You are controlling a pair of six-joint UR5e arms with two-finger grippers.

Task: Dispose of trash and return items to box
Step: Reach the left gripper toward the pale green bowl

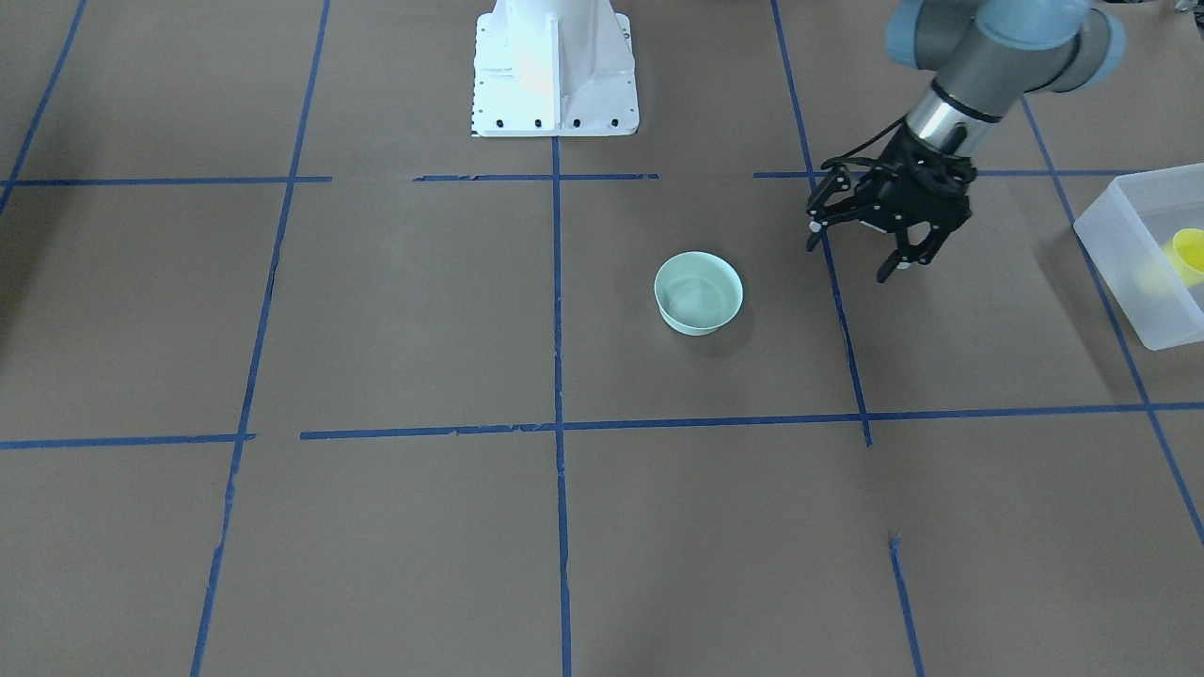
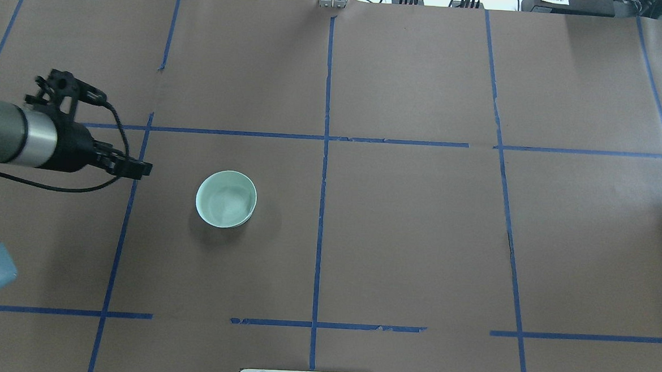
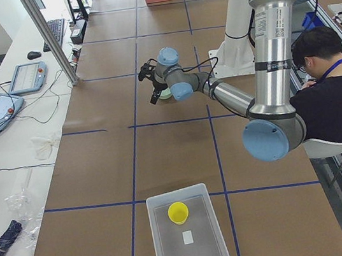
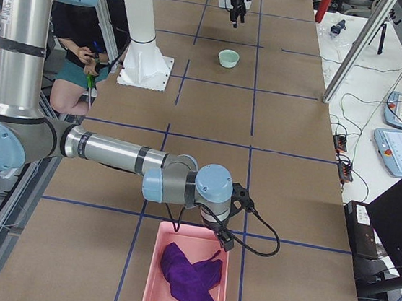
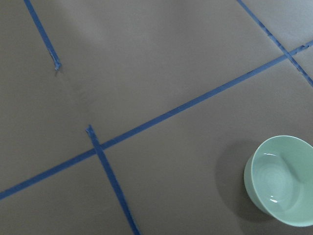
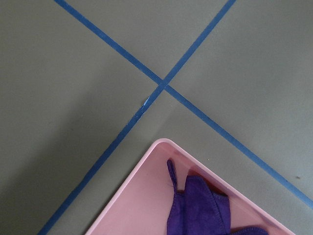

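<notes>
The pale mint-green bowl (image 1: 698, 293) stands upright and empty on the brown table; it also shows in the overhead view (image 2: 226, 198) and the left wrist view (image 5: 283, 178). My left gripper (image 1: 851, 256) is open and empty, hanging above the table beside the bowl, apart from it, on the box's side (image 2: 139, 168). The yellow cup (image 1: 1187, 254) lies inside the translucent box (image 1: 1119, 254) at the table's left end (image 3: 202, 252). My right gripper (image 4: 223, 239) shows only in the exterior right view, over a pink bin's near rim; it is open.
A pink bin (image 4: 152, 261) holds a purple cloth (image 4: 191, 273) at the table's right end; its corner shows in the right wrist view (image 6: 146, 196). The white robot base (image 1: 555, 70) stands at the table's rear middle. An operator (image 3: 333, 91) sits behind the robot.
</notes>
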